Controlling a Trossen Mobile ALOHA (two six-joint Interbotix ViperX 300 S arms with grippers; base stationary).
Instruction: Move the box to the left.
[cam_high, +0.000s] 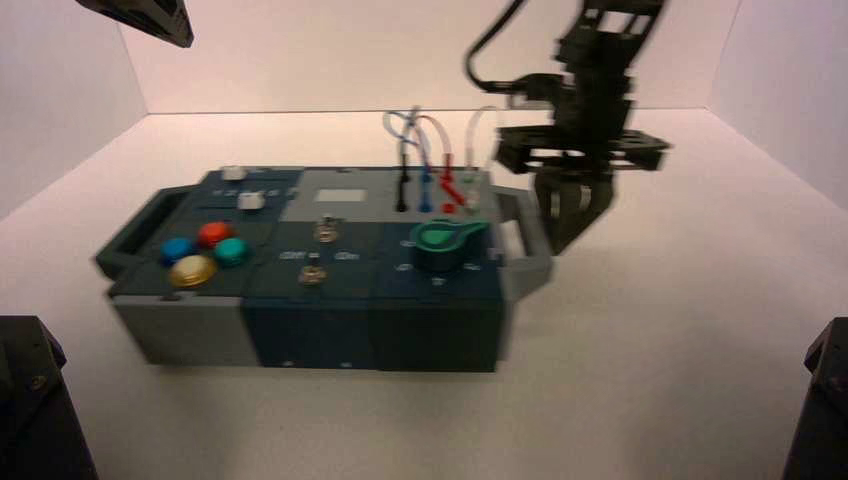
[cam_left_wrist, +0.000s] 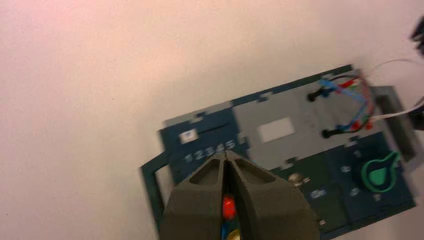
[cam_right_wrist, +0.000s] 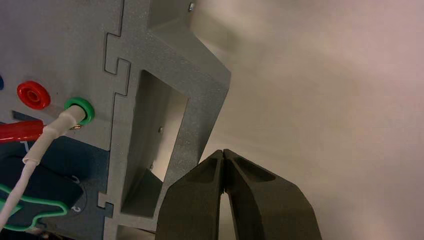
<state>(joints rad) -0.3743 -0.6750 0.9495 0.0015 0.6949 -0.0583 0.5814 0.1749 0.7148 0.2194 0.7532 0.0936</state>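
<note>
White enclosure, white table (cam_high: 650, 380): right gripper pushing the box leftward by its right handle.

The box (cam_high: 330, 320) sits left of centre on the table, its long side facing the near edge. The right gripper (cam_high: 570, 215) hangs just beside the grey right handle (cam_high: 525, 245); in the right wrist view its fingers (cam_right_wrist: 200, 200) are closed together, tips meeting, holding nothing. Judged step: contact made, push under way. The push calls for a level sideways press on the handle, kept clear of the wires (cam_high: 440, 150) and green dial (cam_high: 445, 245). The left gripper (cam_left_wrist: 226, 156), also closed and empty, hovers above the box's left part, largely cut off in the high view. The box's far side is hidden.
</note>
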